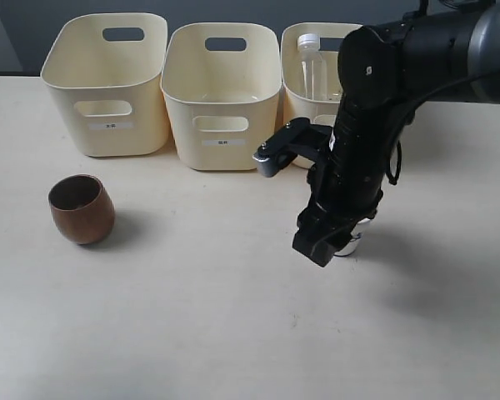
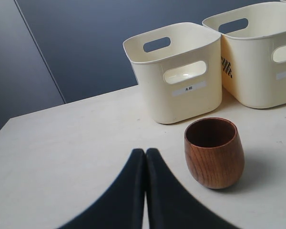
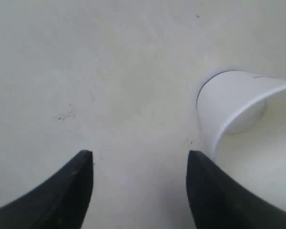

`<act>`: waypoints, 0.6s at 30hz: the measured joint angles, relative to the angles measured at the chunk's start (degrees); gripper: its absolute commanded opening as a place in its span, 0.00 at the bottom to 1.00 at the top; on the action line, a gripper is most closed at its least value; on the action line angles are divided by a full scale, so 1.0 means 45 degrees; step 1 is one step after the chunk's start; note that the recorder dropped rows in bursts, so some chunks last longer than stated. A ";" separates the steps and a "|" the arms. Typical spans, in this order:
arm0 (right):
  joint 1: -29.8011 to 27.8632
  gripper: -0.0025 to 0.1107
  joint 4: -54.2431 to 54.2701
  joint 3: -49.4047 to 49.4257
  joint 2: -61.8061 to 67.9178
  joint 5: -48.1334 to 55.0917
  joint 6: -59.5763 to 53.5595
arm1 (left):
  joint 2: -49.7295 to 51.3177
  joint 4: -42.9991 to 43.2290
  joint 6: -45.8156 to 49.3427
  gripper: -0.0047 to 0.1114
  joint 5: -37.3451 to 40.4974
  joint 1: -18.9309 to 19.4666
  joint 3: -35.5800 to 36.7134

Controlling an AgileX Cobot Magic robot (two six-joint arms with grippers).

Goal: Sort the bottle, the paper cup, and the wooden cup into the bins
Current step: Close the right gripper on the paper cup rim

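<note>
The brown wooden cup (image 1: 82, 208) stands upright on the table's left side. In the left wrist view the wooden cup (image 2: 213, 152) is just beside my left gripper (image 2: 145, 151), which is shut and empty. The clear bottle (image 1: 312, 68) stands in the right bin (image 1: 298, 92). My right gripper (image 1: 320, 247) hangs low over the table, open, with bare table between its fingers. The white paper cup (image 1: 351, 243) peeks out behind it. In the right wrist view the paper cup (image 3: 229, 100) sits outside the gap, against one finger (image 3: 205, 191) of the right gripper (image 3: 139, 160).
Three cream bins line the back: the left bin (image 1: 106, 83), the middle bin (image 1: 222, 92) and the right one. The left wrist view shows the left bin (image 2: 178, 71) and the middle bin (image 2: 257, 52) behind the wooden cup. The right arm (image 1: 400, 75) covers part of the right bin.
</note>
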 measured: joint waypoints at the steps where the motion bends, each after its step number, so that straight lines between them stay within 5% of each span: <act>1: 0.0000 0.51 0.0004 0.0000 0.0028 -0.0026 0.0000 | 0.0000 0.0000 0.0000 0.04 0.0000 0.0000 0.0000; 18: 0.0011 0.51 0.0770 -0.0510 -0.1327 0.1287 0.0000 | 0.0000 0.0000 0.0000 0.04 0.0000 0.0000 0.0000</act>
